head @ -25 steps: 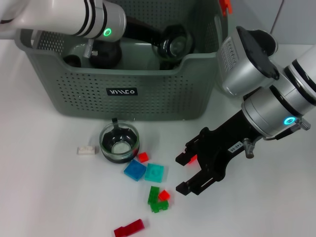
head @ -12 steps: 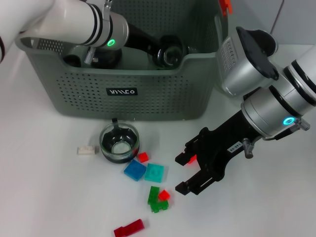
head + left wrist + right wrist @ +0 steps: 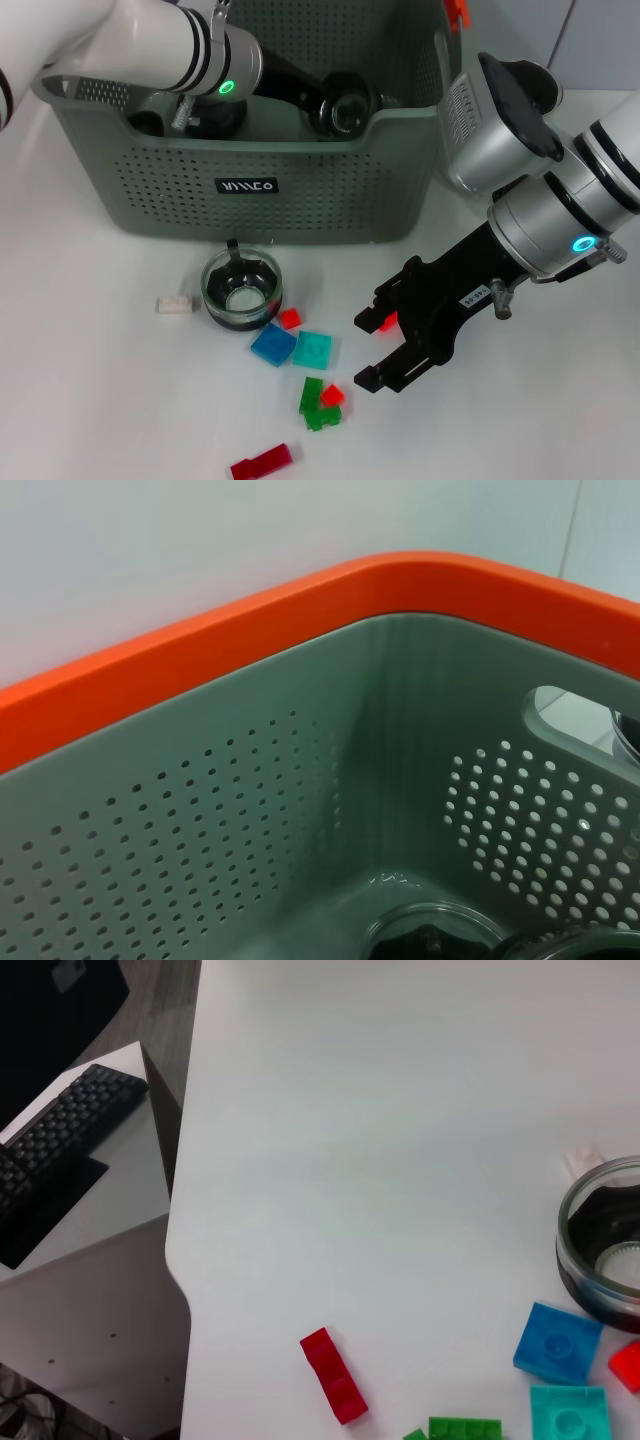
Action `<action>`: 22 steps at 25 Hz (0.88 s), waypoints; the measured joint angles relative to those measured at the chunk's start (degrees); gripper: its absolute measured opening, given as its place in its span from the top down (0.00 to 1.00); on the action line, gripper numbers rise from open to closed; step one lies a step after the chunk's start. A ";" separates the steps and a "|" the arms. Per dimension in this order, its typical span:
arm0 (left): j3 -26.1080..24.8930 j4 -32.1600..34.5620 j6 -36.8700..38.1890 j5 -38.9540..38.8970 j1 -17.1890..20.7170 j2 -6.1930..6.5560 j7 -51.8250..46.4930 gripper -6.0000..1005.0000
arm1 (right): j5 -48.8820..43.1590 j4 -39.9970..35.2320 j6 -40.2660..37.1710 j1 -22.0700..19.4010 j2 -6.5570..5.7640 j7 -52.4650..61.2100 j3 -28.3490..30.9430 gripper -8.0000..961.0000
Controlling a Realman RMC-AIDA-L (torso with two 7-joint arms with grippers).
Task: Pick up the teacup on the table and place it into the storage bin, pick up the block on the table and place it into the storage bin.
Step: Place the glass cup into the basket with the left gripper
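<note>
Perforated grey plastic storage bin (image 3: 250, 190), left end effector (image 3: 345, 100) inside (gripping a glass teacup), right end effector (image 3: 372, 350) spread, glossy square blocks (image 3: 292, 347)

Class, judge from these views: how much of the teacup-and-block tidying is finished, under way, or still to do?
Done: some glassware already sits inside the storage bin, where the left arm reaches. In hand: a glass teacup in the left gripper; the right gripper hangs open over the table beside the blocks. Left: one glass teacup and the scattered blocks lie on the table.
</note>
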 joint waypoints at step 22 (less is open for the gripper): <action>-0.02 -0.67 1.09 1.19 0.17 0.05 -0.42 0.58 | 0.45 -0.05 0.19 0.13 0.00 0.07 0.04 0.21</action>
